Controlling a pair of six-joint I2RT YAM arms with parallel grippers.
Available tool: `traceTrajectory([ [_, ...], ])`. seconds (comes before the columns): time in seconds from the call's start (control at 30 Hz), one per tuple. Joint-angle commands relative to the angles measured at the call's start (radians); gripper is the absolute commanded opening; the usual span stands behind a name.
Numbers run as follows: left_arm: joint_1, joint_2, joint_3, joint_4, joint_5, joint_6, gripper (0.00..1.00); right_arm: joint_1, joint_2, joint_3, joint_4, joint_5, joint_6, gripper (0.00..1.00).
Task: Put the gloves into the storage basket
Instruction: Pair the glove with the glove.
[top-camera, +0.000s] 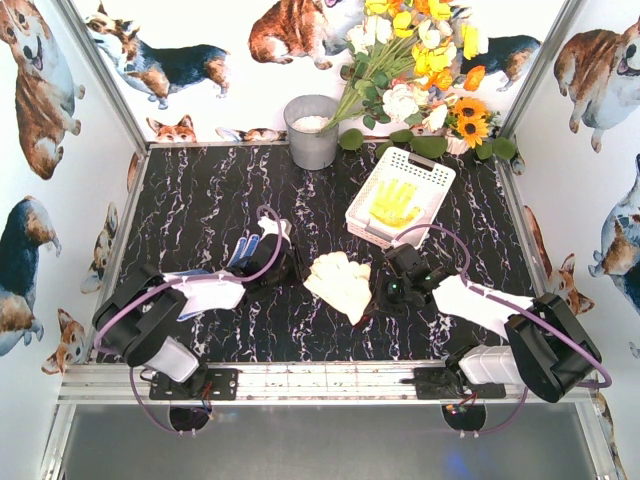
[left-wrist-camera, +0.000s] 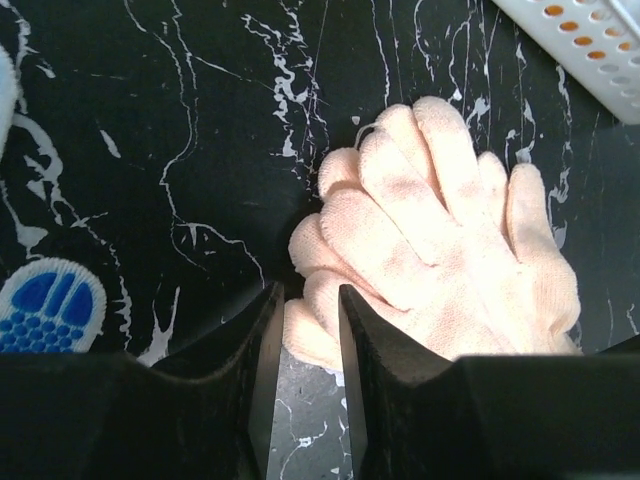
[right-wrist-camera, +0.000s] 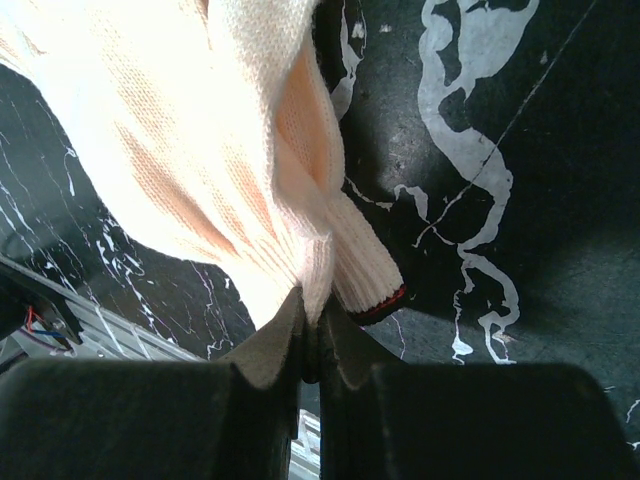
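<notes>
From above, the cream gloves (top-camera: 340, 283) are seen heaped on the table (top-camera: 200, 200) between the two grippers, apart from the basket (top-camera: 437, 172), in which a yellow glove (top-camera: 393, 203) is laid. A blue glove (top-camera: 247, 252) is found by the left gripper (top-camera: 288, 262). The right gripper (top-camera: 385, 292) is set against the heap's right edge.

In the left wrist view, the left gripper (left-wrist-camera: 308, 335) is shown narrowly parted, with the table visible in the gap. An edge of the cream gloves (left-wrist-camera: 440, 260) lies at the tips, and nothing is seen clamped.

In the right wrist view, the right gripper (right-wrist-camera: 312, 335) is pinched closed on the knit of the cream gloves (right-wrist-camera: 200, 150), just beside the cuff (right-wrist-camera: 365, 285). The gloves are judged light, limp and easily snagged. A hold at the ribbed cuff is likely to be the firmest, though a second glove may be dragged along.
</notes>
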Motion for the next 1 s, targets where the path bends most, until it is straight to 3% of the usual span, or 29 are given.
traceTrajectory([
  [0.0, 0.008, 0.051, 0.040, 0.017, 0.049, 0.039, 0.23, 0.003, 0.009, 0.026, 0.041, 0.012, -0.008, 0.00],
  [0.13, 0.009, 0.076, 0.052, 0.021, 0.064, 0.040, 0.21, 0.003, 0.014, 0.025, 0.041, 0.010, -0.010, 0.00],
  [0.43, 0.008, 0.087, 0.043, 0.039, 0.072, 0.040, 0.07, 0.003, 0.042, 0.018, 0.071, -0.006, -0.003, 0.00],
  [0.97, 0.008, -0.032, -0.013, 0.029, -0.005, 0.057, 0.00, 0.003, 0.043, 0.015, 0.074, -0.009, 0.002, 0.00],
])
